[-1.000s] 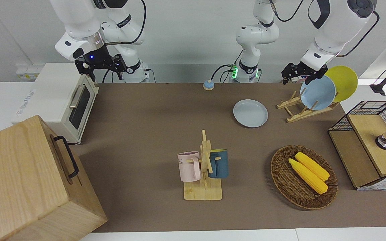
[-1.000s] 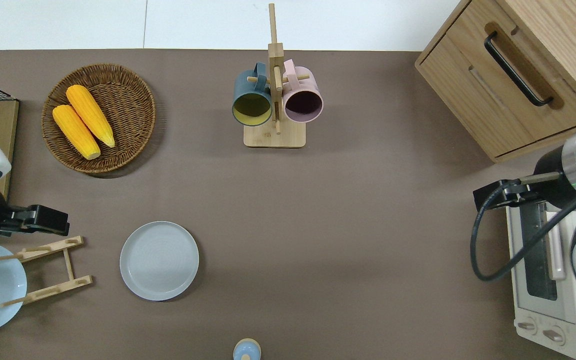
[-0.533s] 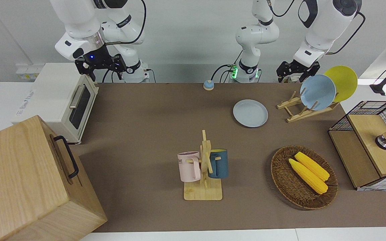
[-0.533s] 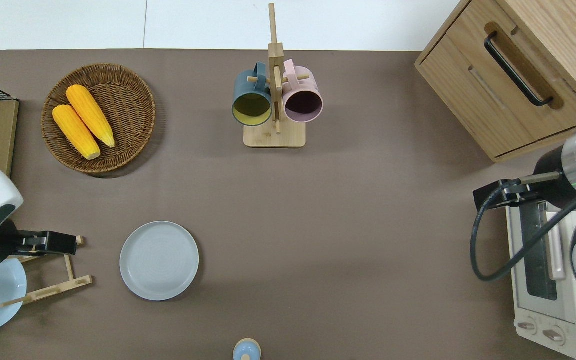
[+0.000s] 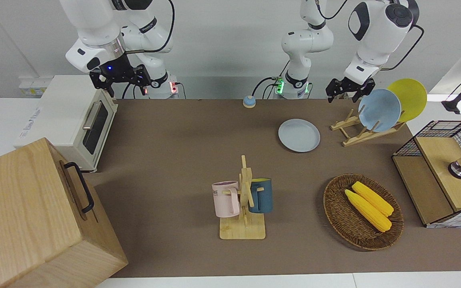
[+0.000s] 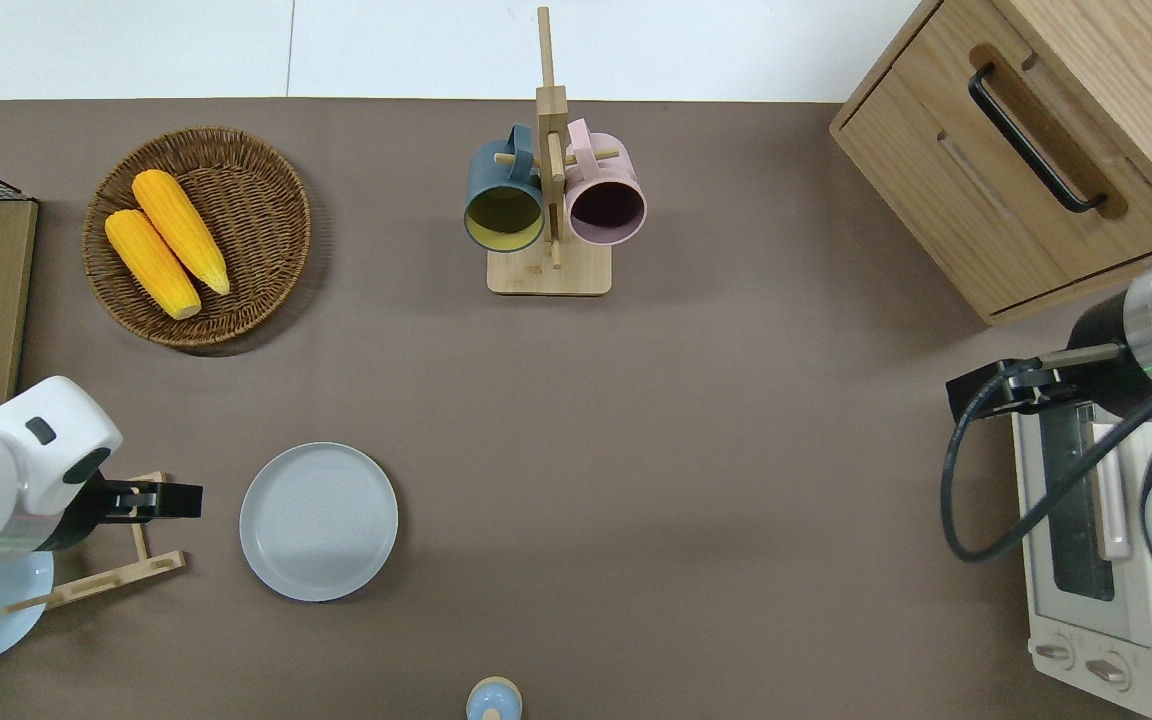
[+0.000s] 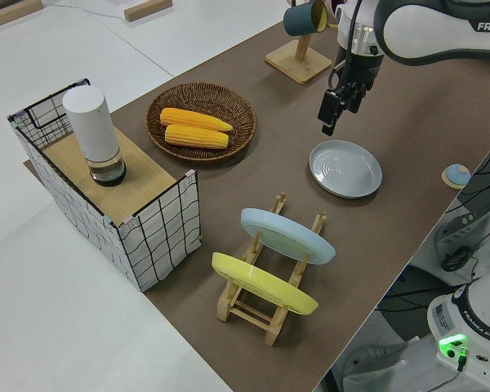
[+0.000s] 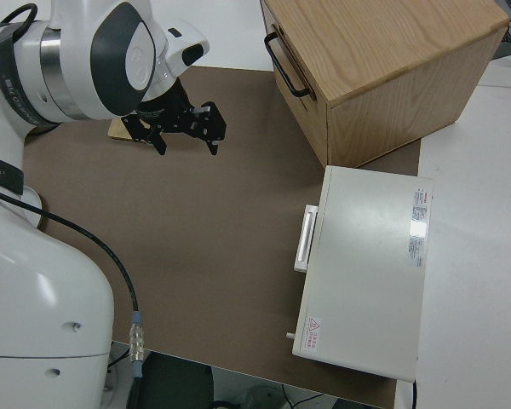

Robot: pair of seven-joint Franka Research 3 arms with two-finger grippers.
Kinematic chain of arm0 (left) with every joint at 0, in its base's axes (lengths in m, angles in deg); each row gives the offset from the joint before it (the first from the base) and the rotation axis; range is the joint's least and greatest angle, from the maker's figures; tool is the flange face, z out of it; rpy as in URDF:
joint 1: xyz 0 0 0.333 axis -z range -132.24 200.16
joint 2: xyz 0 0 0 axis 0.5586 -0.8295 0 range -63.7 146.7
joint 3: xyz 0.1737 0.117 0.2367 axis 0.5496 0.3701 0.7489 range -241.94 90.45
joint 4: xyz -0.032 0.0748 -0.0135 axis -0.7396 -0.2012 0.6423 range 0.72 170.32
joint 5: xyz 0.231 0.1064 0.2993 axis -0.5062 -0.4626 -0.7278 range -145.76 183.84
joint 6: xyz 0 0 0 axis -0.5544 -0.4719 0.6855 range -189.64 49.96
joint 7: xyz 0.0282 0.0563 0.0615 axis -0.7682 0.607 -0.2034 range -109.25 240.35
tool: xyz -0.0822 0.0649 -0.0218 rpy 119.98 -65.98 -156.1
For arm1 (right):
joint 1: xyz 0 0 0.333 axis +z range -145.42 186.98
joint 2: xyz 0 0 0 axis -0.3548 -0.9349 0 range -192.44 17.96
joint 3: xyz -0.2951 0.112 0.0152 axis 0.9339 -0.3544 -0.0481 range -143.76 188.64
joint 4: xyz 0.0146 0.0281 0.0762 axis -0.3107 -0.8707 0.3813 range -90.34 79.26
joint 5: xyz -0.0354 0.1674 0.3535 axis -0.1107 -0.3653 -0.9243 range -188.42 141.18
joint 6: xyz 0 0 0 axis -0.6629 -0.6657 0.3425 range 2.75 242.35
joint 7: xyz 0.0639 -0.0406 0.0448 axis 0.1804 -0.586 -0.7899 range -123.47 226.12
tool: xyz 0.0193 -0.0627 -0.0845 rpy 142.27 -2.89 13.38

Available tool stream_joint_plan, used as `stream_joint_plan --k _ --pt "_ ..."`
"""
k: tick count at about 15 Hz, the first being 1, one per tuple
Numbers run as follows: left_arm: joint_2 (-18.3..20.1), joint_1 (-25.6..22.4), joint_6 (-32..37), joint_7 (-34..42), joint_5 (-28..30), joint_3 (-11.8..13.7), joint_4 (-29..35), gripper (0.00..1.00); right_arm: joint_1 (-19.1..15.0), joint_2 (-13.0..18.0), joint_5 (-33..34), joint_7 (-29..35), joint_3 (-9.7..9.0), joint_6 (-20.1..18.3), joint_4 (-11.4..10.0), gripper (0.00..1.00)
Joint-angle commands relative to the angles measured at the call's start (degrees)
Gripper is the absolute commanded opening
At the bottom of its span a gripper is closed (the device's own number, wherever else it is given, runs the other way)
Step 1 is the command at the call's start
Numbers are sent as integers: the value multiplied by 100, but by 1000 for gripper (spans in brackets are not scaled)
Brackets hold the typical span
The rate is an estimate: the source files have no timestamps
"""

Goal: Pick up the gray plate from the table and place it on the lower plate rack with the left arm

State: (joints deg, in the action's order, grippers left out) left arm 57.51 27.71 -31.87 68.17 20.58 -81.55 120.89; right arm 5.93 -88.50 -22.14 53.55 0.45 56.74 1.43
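Note:
The gray plate (image 5: 299,135) lies flat on the brown table (image 5: 174,160); it also shows in the overhead view (image 6: 319,521) and the left side view (image 7: 345,168). The lower plate rack (image 5: 368,136) stands beside it toward the left arm's end and holds a sky-blue plate (image 5: 379,110) and a yellow plate (image 5: 410,98). My left gripper (image 5: 343,95) is open and empty. In the overhead view it (image 6: 176,500) is over the end of the rack (image 6: 106,578) closest to the gray plate. The right arm is parked, its gripper (image 8: 186,141) open.
A wooden mug stand (image 5: 245,200) with two mugs stands mid-table. A wicker basket (image 5: 334,212) with two corn cobs and a wire crate (image 5: 438,168) are at the left arm's end. A toaster oven (image 5: 74,120) and a wooden cabinet (image 5: 34,216) are at the right arm's end. A small blue bell (image 5: 249,101) sits near the robots.
My left gripper has moved away from the sky-blue plate in the rack toward the gray plate. The plates and the right arm have not moved.

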Motion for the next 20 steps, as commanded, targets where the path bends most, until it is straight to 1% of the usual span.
stream_joint_plan --k 1,4,9,12,15,20 --pt "228 54 -887 -69 145 17 837 993 -132 12 37 68 -121 -62 41 983" --pt "210 62 -1512 -69 154 9 1312 993 -132 12 37 68 -121 -62 41 983" --pt "61 141 -2409 -69 197 9 1884 993 -132 12 37 68 -121 -70 41 983" --pt "-123 150 -2682 -69 224 9 2007 993 -132 12 37 68 -121 -62 41 983" --pt "-466 212 -2823 -60 224 9 2025 993 -132 12 37 68 -121 -62 41 983" --pt "-747 221 -3034 -60 224 9 2130 993 -132 12 37 68 -121 -62 41 983"
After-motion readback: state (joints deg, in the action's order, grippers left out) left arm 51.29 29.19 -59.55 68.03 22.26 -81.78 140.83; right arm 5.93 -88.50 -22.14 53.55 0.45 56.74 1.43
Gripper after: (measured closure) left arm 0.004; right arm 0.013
